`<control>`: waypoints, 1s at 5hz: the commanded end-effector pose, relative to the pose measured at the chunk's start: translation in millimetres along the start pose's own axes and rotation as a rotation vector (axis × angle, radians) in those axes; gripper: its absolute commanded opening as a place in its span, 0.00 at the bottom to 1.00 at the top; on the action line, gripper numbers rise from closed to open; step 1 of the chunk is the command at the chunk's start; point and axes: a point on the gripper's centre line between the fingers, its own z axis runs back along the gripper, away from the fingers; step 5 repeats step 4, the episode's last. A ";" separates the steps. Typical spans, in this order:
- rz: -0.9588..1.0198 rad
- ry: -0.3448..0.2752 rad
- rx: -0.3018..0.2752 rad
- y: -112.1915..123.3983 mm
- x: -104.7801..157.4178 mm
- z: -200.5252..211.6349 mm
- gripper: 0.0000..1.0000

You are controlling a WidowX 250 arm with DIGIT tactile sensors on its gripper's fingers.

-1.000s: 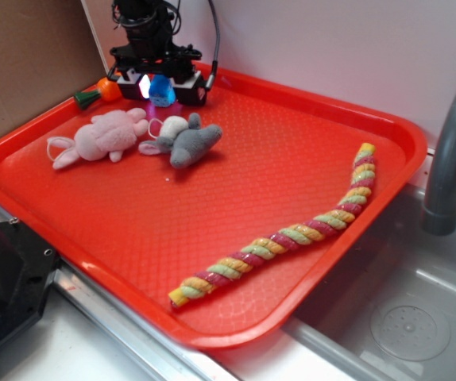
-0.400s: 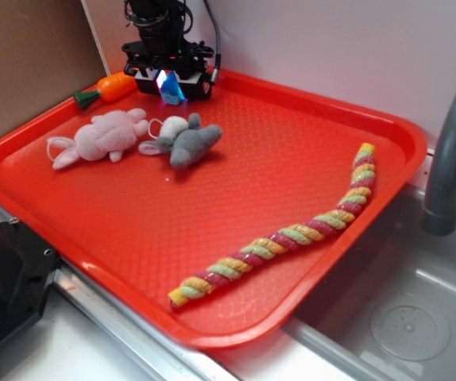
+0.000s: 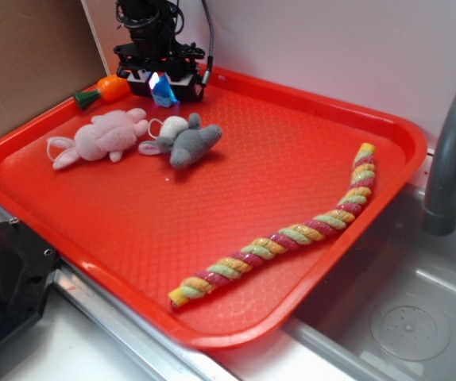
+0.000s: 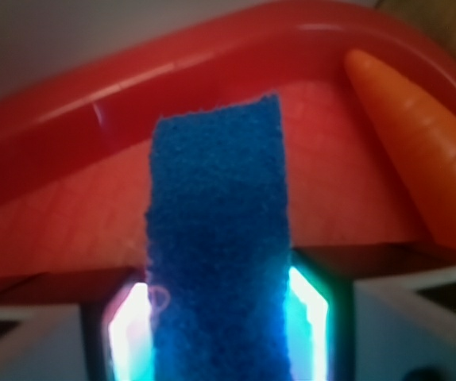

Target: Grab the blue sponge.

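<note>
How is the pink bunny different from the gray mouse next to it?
The pink bunny is pale pink all over, while the gray mouse is gray with a whitish face. The bunny looks a bit bigger and lies nearer the tray's left edge; the mouse lies to its right. Both are soft plush toys lying on the red tray, untouched by the claw.

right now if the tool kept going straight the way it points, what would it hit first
Probably the red tray: the tool, shut on the blue sponge, points at the floor near the back rim. The toy carrot lies off to the side. Depth is unclear.
</note>
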 end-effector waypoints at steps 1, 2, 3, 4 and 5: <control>-0.251 -0.025 -0.204 -44.3 -55.5 126.1 0.00; -0.388 -0.022 -0.182 -64.3 -71.3 179.1 0.00; -0.454 0.012 -0.152 -69.9 -79.3 213.3 0.00; -0.491 0.110 -0.165 -69.0 -85.6 199.9 0.00; -0.491 0.110 -0.165 -69.0 -85.6 199.9 0.00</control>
